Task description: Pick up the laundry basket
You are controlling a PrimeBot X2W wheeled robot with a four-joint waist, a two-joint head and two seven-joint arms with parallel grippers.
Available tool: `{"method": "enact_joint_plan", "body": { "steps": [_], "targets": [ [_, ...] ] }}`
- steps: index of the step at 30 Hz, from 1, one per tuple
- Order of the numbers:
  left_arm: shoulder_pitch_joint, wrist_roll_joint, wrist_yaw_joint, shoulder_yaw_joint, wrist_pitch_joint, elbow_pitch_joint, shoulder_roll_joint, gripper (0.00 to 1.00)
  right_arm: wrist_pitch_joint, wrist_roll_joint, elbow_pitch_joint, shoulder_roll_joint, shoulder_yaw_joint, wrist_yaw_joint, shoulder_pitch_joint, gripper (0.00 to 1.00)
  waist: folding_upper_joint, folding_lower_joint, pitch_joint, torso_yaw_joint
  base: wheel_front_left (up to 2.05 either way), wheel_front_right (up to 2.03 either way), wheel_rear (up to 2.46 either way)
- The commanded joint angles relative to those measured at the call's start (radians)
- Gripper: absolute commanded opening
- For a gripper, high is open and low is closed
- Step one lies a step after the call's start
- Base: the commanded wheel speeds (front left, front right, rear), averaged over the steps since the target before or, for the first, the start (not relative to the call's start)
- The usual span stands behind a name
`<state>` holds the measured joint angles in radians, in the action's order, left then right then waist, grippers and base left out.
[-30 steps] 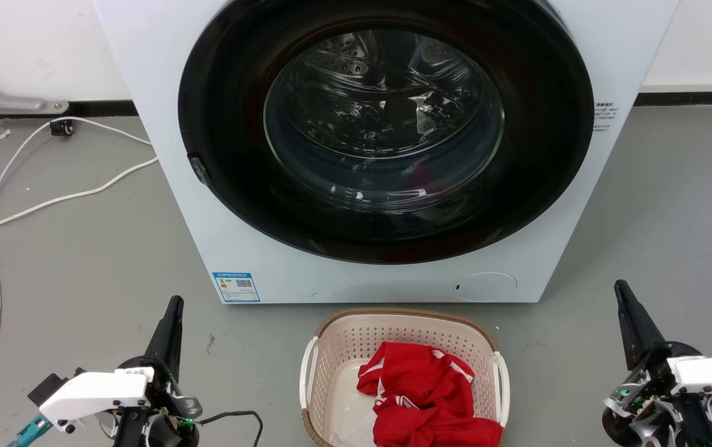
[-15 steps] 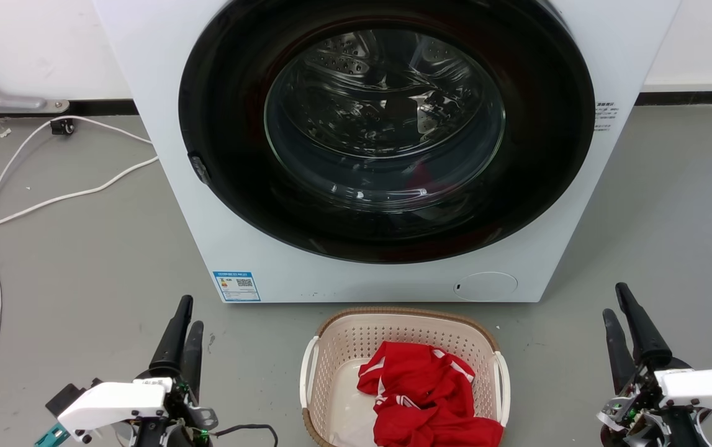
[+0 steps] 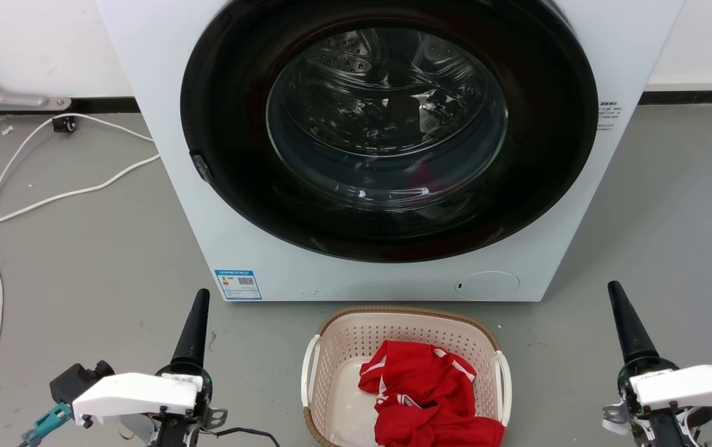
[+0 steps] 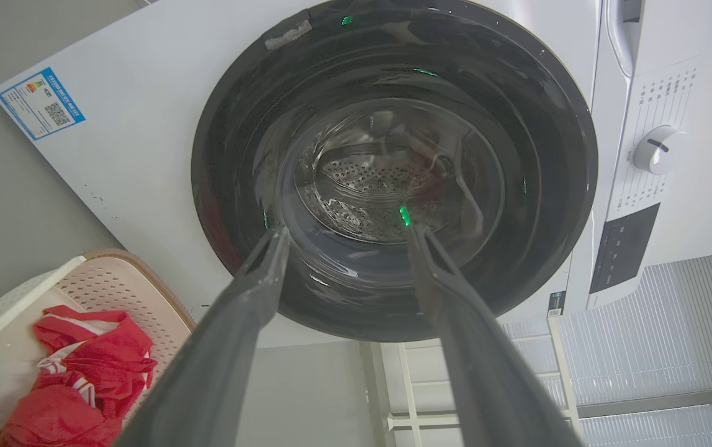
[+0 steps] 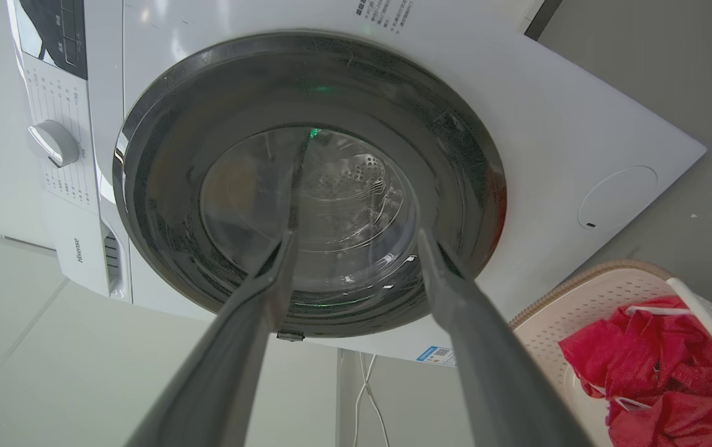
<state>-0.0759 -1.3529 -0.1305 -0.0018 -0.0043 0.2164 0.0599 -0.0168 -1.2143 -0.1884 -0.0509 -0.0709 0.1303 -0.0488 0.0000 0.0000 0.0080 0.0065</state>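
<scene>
The left gripper (image 3: 201, 297) stood low at the lower left of the head view. Its fingers pointed up and away toward the washer (image 3: 163, 143), leaning slightly right. The right gripper (image 3: 614, 290) mirrored it at the lower right, leaning slightly left. From the head the fingers of each lined up as one dark cone. Each wrist view showed its jaws spread apart, holding nothing, aimed at the washer's round glass door (image 3: 387, 118).

The basket (image 3: 405, 312) sat on the grey floor (image 3: 82, 261), just in front of the washer. It lay between the two grippers and well apart from both. Its mouth faced up. One white handle (image 3: 307, 366) was on the robot's left side and the other (image 3: 504, 379) on its right. The near end ran off the head view's bottom edge, so its long axis could not be told. A crumpled red cloth (image 3: 424, 391) lay inside, toward the right.
</scene>
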Motion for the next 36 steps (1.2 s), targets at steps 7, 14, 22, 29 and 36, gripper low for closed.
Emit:
{"method": "enact_joint_plan", "body": {
  "steps": [7, 14, 22, 29, 36],
  "targets": [
    [-0.02, 0.185, 0.0, -0.01, -0.033, -0.02, -0.003, 1.0, 0.002, 0.202, 0.055, -0.002, 0.008, 0.0, 0.001, 1.0, 0.0, 0.0, 0.002, 0.003, 0.0, 0.0, 0.0],
    [-0.015, 0.33, 0.0, -0.021, -0.058, -0.016, -0.005, 1.0, 0.008, 0.341, 0.069, -0.002, 0.012, 0.0, 0.015, 1.0, 0.0, 0.0, 0.0, 0.006, 0.0, 0.0, 0.0],
    [-0.012, 0.443, 0.006, -0.034, -0.082, -0.009, -0.006, 1.0, 0.016, 0.454, 0.07, -0.002, 0.013, 0.0, 0.025, 1.0, 0.0, 0.0, -0.002, 0.007, 0.0, 0.0, 0.0],
    [-0.013, 0.552, 0.011, -0.05, -0.102, 0.002, -0.006, 1.0, 0.028, 0.555, 0.069, -0.001, 0.017, 0.0, 0.031, 1.0, 0.0, 0.0, -0.003, 0.01, 0.0, 0.0, 0.0],
    [-0.018, 0.655, 0.016, -0.069, -0.123, 0.01, -0.006, 1.0, 0.037, 0.659, 0.066, -0.001, 0.023, 0.0, 0.036, 1.0, 0.0, 0.0, -0.003, 0.013, 0.0, 0.0, 0.0]
  ]
}}
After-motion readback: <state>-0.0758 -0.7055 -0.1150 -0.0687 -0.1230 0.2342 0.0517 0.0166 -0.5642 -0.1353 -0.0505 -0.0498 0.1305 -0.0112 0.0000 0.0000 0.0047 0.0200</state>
